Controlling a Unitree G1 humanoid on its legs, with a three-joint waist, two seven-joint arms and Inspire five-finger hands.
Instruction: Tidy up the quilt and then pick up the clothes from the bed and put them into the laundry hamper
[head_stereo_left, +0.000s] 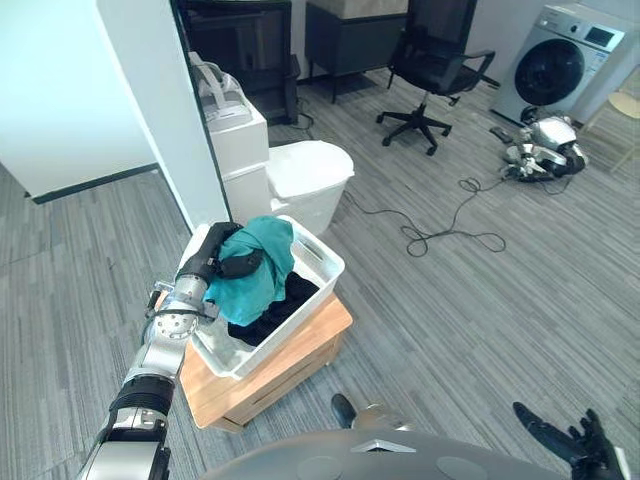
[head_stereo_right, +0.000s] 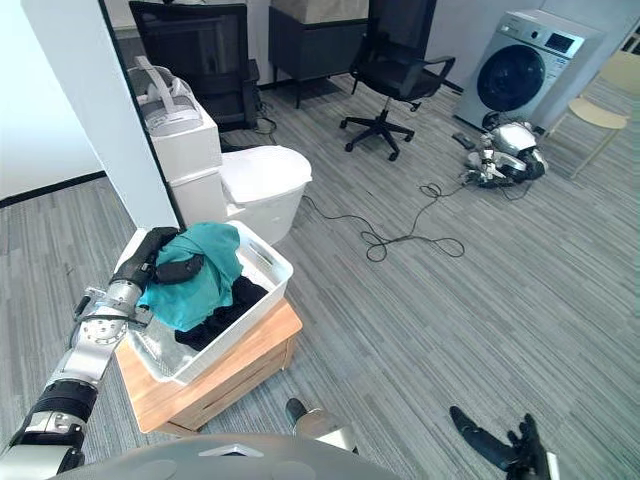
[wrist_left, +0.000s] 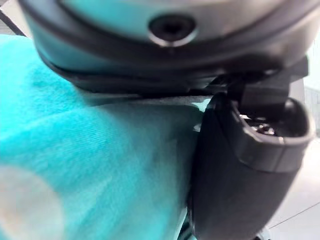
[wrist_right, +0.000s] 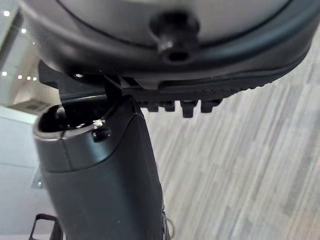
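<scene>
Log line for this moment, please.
left hand: shut on teal garment | teal garment: over hamper, atop dark clothes | right hand: open, low over floor

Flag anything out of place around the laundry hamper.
The teal garment bulges above the rim of the white hamper, bunched in the left hand, not settled inside with the dark clothes. Farther off, a white device lies on the floor beside the washing machine.
</scene>
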